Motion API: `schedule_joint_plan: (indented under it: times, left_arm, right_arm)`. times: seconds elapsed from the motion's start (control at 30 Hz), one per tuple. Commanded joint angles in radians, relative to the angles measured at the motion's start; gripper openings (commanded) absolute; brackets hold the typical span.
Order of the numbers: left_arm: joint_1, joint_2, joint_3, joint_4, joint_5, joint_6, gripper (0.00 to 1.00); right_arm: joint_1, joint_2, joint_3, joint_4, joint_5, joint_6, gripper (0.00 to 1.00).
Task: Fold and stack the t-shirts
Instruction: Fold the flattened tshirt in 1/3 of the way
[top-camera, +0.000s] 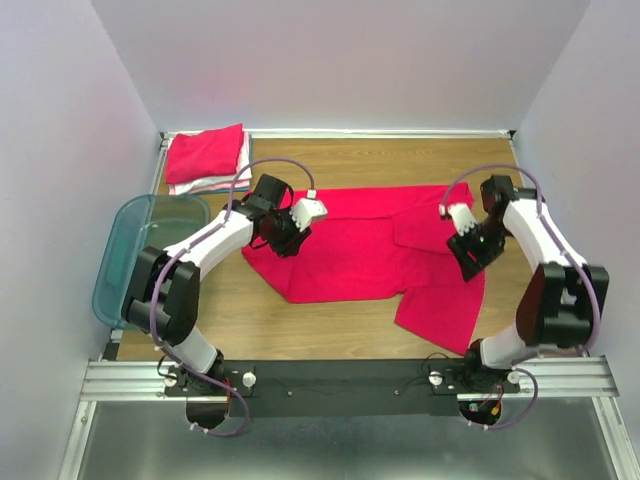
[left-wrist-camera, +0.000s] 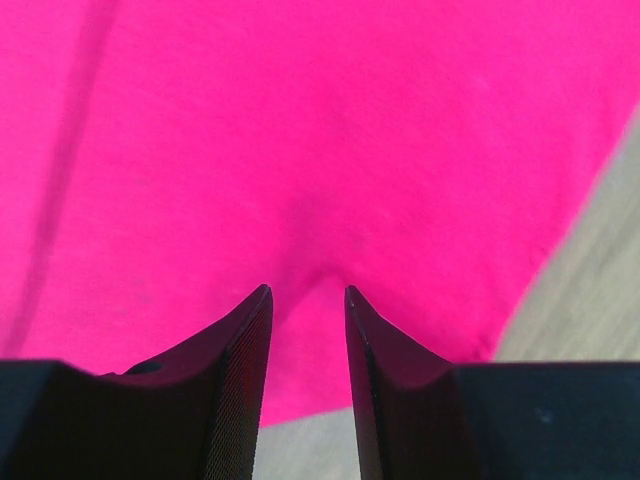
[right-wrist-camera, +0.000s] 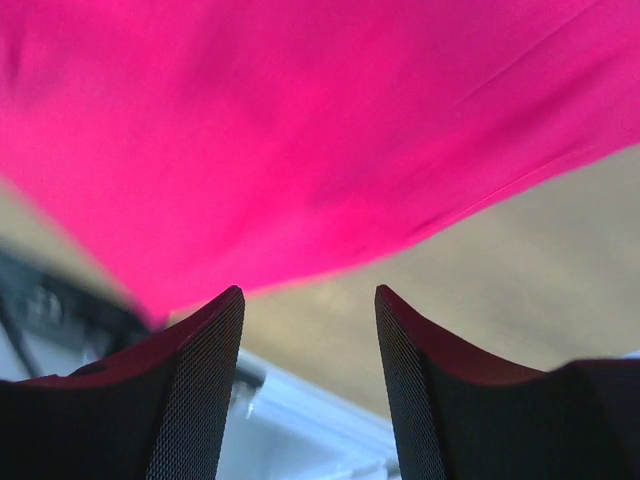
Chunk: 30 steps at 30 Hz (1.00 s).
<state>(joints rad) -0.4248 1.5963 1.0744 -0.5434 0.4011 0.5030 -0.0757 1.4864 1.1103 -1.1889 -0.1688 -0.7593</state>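
Top external view shows the job partly done. A stack of folded shirts (top-camera: 207, 157), red on top with paler ones beneath, sits in the upper left of the frame. One red t-shirt (top-camera: 370, 250) lies spread across the middle, crumpled at its lower right and not yet a neat rectangle. By my reading it has to be folded and then carried to the stack.

The left gripper (top-camera: 305, 212) hovers over the shirt's left part. In the left wrist view its jaws stand narrowly apart with nothing between them, and the cloth puckers just ahead of the tips. The right gripper (top-camera: 458, 215) is over the shirt's right side. In the right wrist view its jaws are wide and hold nothing, with red cloth across the top of the frame.

A teal plastic bin (top-camera: 150, 250) sits at the left edge; no more shirts wait in it.

The table (top-camera: 330, 165) is light wood, flat and matt. Plain pale walls (top-camera: 350, 60) close it in on three sides, and a metal rail (top-camera: 350, 378) at the bottom carries both arms.
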Motion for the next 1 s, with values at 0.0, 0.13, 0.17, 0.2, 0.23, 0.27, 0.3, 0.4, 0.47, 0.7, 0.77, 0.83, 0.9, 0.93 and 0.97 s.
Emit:
schedule_joint_plan:
  times: [0.0,0.13,0.17,0.2,0.23,0.27,0.3,0.4,0.47,0.7,0.77,0.83,0.9,0.93,0.97]
  left_arm:
    - [0.066,0.063,0.119,0.095,-0.085,-0.113,0.43]
    - [0.155,0.224,0.335,0.092,-0.108,-0.194,0.41]
    - [0.171,0.249,0.364,0.080,-0.111,-0.205,0.40]
    - [0.175,0.273,0.390,0.076,-0.114,-0.211,0.40]
    - [0.176,0.318,0.435,0.069,-0.119,-0.216,0.39]
    - [0.178,0.336,0.450,0.068,-0.123,-0.219,0.39]
    - [0.181,0.353,0.462,0.068,-0.128,-0.221,0.39]
    - [0.181,0.421,0.496,0.065,-0.137,-0.236,0.38]
    - [0.185,0.465,0.509,0.065,-0.140,-0.245,0.38]
    - [0.204,0.580,0.567,0.057,-0.139,-0.248,0.35]
    - [0.204,0.618,0.614,0.037,-0.143,-0.239,0.35]
    - [0.204,0.668,0.671,0.011,-0.157,-0.230,0.34]
    - [0.210,0.701,0.716,-0.009,-0.159,-0.228,0.33]
    - [0.212,0.729,0.761,-0.021,-0.157,-0.228,0.33]
    - [0.216,0.741,0.783,-0.029,-0.157,-0.228,0.33]
  right_arm:
    - [0.002,0.153,0.201,0.196,-0.034,0.167,0.62]
    - [0.002,0.351,0.397,0.264,-0.072,0.282,0.61]
    - [0.002,0.385,0.451,0.278,-0.069,0.311,0.59]
    - [0.002,0.414,0.482,0.282,-0.067,0.322,0.57]
    - [0.002,0.470,0.494,0.287,-0.058,0.327,0.57]
    - [0.002,0.492,0.509,0.305,-0.051,0.337,0.56]
    - [0.002,0.515,0.529,0.314,-0.044,0.341,0.55]
    - [0.002,0.581,0.565,0.339,-0.029,0.359,0.54]
    - [0.002,0.618,0.591,0.348,-0.020,0.373,0.54]
    - [0.002,0.701,0.608,0.383,0.052,0.365,0.53]
    - [0.002,0.736,0.617,0.394,0.072,0.367,0.53]
    - [0.002,0.770,0.638,0.402,0.092,0.367,0.53]
    - [0.001,0.793,0.672,0.408,0.100,0.368,0.53]
    - [0.001,0.819,0.684,0.410,0.107,0.370,0.53]
    - [0.001,0.831,0.719,0.413,0.112,0.370,0.53]
